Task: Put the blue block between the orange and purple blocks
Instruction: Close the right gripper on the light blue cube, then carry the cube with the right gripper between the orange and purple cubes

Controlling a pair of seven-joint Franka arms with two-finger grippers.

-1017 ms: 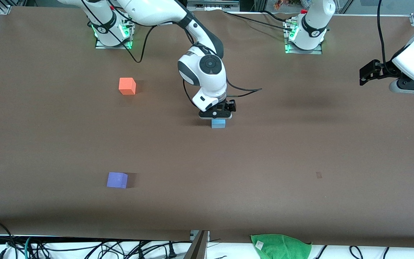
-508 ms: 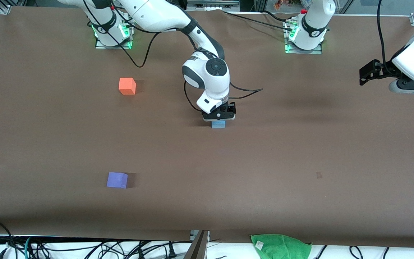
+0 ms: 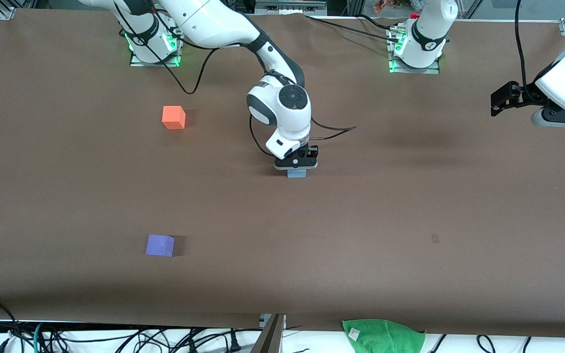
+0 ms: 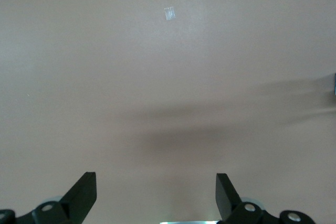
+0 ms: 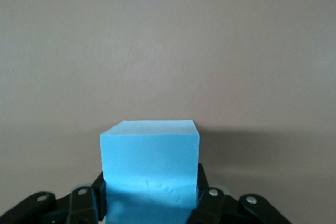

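right gripper [image 3: 296, 166] lowered onto blue block [image 3: 296, 173]; orange block [image 3: 173, 117], purple block [image 3: 160, 245] apart

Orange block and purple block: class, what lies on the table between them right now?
Nothing: the front view shows bare brown table between the orange block and the purple block.

A wide table [image 3: 410, 206] covered in plain matte brown sheeting fills nearly the whole scene, evenly lit from above with soft shadows. A small pale mark [image 3: 435, 239] sits on the sheet. Along the table's near edge lies a white floor strip with tangled black cables [image 3: 115, 338] and a crumpled green cloth [image 3: 383, 336]. Metal frame pieces [image 3: 5, 12] show at the corners
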